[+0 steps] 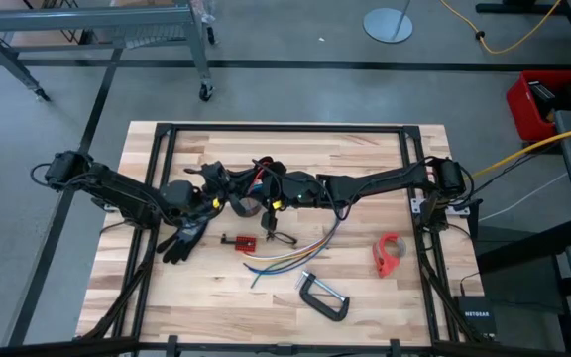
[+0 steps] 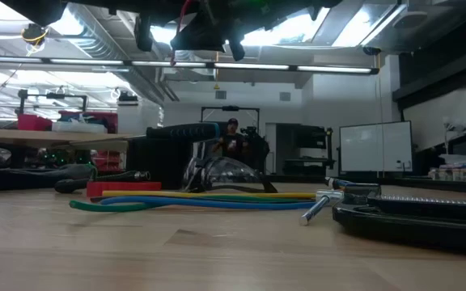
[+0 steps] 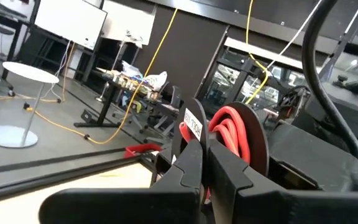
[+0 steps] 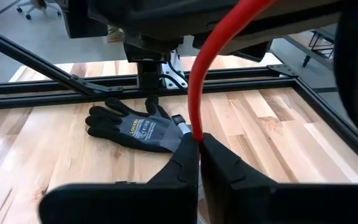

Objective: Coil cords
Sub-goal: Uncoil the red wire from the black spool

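Note:
Both grippers meet above the table's middle, lifted clear of it. My left gripper (image 1: 243,195) (image 3: 204,171) is shut on a red cord ring (image 3: 236,132) wound on a black disc. My right gripper (image 1: 271,190) (image 4: 199,152) is shut on a red cord strand (image 4: 197,93) that runs up toward the left gripper. The red cord shows between them in the high view (image 1: 259,178). A bundle of yellow, blue, green and purple strands (image 1: 293,254) (image 2: 209,199) lies flat on the table in front of them. A thin black wire (image 1: 278,237) lies beside it. My left gripper pinches the red cord ring between its two fingers at the ring's edge (image 3: 219,140), next to a white label (image 3: 192,124). The ring is lifted clear of the table. My right gripper pinches a single red strand (image 4: 194,134) between its fingertips. The strand rises from the fingers in a smooth curve, clear of the table.
A black work glove (image 1: 184,239) (image 4: 135,130) lies left of the middle. A small red clamp (image 1: 238,241), a red tape dispenser (image 1: 389,254) and a black C-clamp (image 1: 323,297) lie on the near half. A black frame (image 1: 266,129) borders the table.

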